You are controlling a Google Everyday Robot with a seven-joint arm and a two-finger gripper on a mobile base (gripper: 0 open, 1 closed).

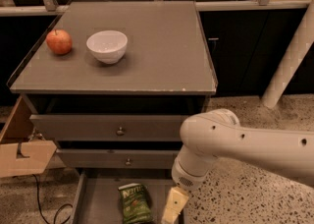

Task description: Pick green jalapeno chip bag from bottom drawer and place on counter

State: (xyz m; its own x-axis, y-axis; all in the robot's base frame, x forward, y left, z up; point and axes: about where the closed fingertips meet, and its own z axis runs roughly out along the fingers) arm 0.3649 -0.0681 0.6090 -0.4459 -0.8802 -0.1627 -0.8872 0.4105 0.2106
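The green jalapeno chip bag (134, 203) lies flat in the open bottom drawer (95, 201), a grey tray pulled out at the bottom of the view. The counter (157, 46) is the grey-brown top of the cabinet above it. My gripper (171, 207) hangs from the white arm (245, 144) at the bottom centre, just right of the bag and over the drawer's right side. Only a pale yellowish finger shows; the rest is cut off by the frame edge. It holds nothing that I can see.
A red apple (59, 42) and a white bowl (107, 46) sit on the counter's left part. Two knobbed drawers (120, 130) are closed above the open one. A cardboard piece (22, 156) and a cable lie at the left. A pale post (289, 66) stands at the right.
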